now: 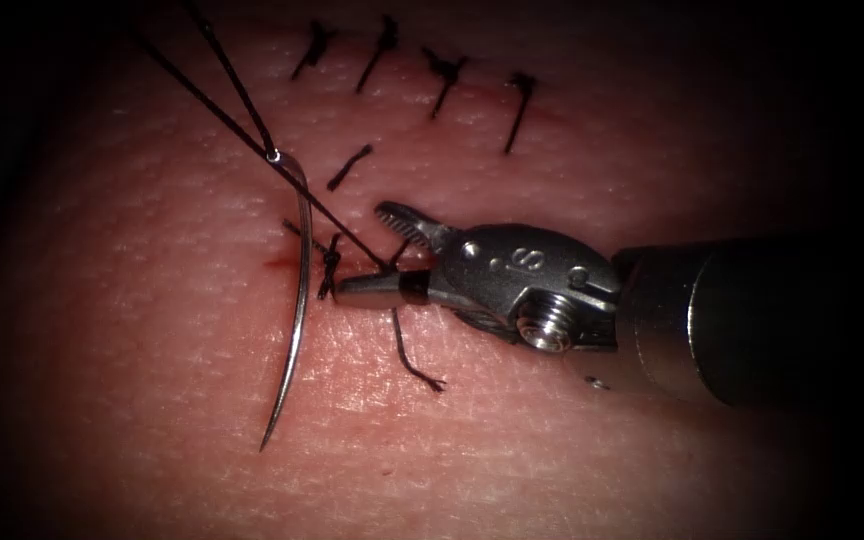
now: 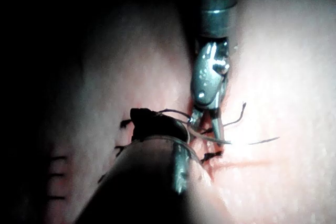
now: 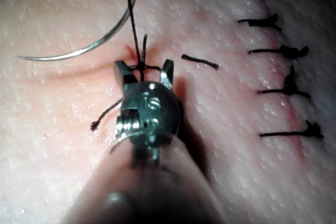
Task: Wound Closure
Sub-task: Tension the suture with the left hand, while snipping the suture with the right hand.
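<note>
My right tool (image 1: 364, 252) comes in from the right with its jaws open, one on each side of the taut thread (image 1: 322, 205) just beside the knot (image 1: 330, 265) on the tissue (image 1: 152, 330). Nothing is clamped between them. The curved needle (image 1: 300, 290) is free of the tissue; it hangs by its eye from the thread, left of the knot, with its point low near the surface. Two strands of thread run up and to the left. In the right wrist view the open jaws (image 3: 144, 67) flank the thread (image 3: 131, 14), with the needle (image 3: 94, 45) beyond. The left tool's shaft (image 2: 147, 182) is dark.
Several finished stitches (image 1: 447, 70) line the closed cut at the back. A short loose piece of thread (image 1: 350, 167) lies near them, and a cut tail (image 1: 412, 360) curls below the right tool. A small smear of red fluid (image 1: 277, 265) marks the tissue by the knot.
</note>
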`<state>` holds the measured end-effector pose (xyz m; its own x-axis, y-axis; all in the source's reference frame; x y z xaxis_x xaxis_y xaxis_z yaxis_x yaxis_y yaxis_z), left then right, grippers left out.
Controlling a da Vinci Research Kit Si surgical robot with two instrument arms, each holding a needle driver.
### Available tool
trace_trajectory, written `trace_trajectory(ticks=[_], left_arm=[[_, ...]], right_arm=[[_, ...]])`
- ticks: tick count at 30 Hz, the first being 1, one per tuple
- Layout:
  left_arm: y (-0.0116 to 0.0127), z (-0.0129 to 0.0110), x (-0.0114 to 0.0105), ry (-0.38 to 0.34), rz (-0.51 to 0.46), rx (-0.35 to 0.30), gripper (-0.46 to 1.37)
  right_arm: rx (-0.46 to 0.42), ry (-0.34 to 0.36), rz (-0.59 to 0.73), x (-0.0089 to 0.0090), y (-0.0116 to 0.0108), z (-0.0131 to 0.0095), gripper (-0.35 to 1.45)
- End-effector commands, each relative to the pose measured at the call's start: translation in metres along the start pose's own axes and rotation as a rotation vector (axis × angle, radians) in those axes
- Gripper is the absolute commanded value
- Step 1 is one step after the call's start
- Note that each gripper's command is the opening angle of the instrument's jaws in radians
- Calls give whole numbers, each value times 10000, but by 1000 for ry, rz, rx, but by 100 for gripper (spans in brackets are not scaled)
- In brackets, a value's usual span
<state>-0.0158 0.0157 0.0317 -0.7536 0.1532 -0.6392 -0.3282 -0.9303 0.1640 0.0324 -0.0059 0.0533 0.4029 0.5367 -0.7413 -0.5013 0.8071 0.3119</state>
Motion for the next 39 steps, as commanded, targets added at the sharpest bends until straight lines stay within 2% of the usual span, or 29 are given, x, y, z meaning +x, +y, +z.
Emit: trace_trajectory(ticks=[1, 10, 21, 26, 31, 39], left_arm=[[0, 0, 1, 2, -1, -10, -35], [5, -2, 9, 1, 1, -9, -35], [7, -8, 18, 0, 1, -17, -35], [10, -12, 22, 2, 5, -15, -35], [12, -13, 24, 3, 10, -16, -35], [13, -10, 27, 6, 8, -17, -35]], right_arm=[[0, 7, -6, 2, -1, 1, 131], [9, 30, -37, 16, -11, 14, 129], [9, 32, -44, 16, -13, 27, 128], [18, 37, -51, 11, -13, 35, 121], [25, 54, -49, 15, -14, 35, 107], [32, 59, -44, 24, -18, 36, 107]])
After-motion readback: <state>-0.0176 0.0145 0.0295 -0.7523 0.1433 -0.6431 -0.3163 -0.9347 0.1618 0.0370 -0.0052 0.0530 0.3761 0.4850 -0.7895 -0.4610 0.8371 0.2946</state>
